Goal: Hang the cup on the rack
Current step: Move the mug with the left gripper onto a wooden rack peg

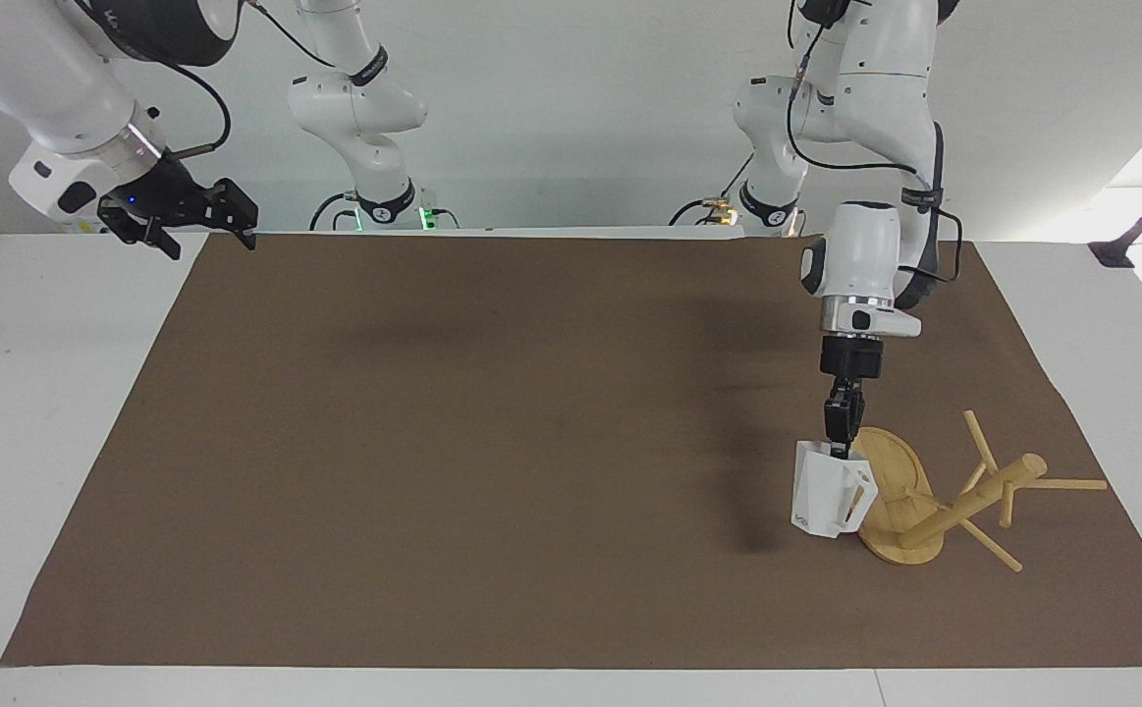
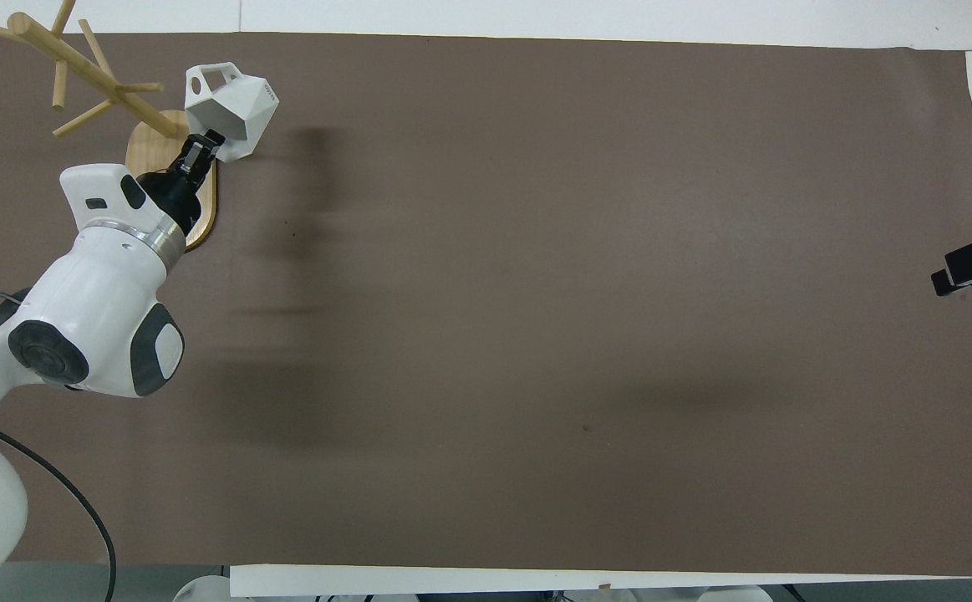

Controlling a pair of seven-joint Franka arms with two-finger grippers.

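Facing view shows the cup [image 1: 831, 501], white and faceted, hanging upright in the air directly under the left gripper [image 1: 842, 450], whose fingertips are pressed together on the cup's upper rim, pinching it. The cup's boxy handle points toward the rack [image 1: 934, 491], and the cup sits just beside the rack's oval base, at the edge of that base; whether cup and base touch cannot be told. From the overhead view the cup [image 2: 231, 100] covers the mat right next to the base, with the left gripper [image 2: 201, 150] over the base itself. The rack stands on the brown mat [image 1: 531, 442] at the left arm's end of the table, its thick post leaning away from the gripper, thin pegs sticking out near its top, none of them inside the cup's handle. Well apart from all this, the right gripper [image 1: 199, 214] waits raised over the mat's corner at the right arm's end, its fingers spread wide and holding nothing.
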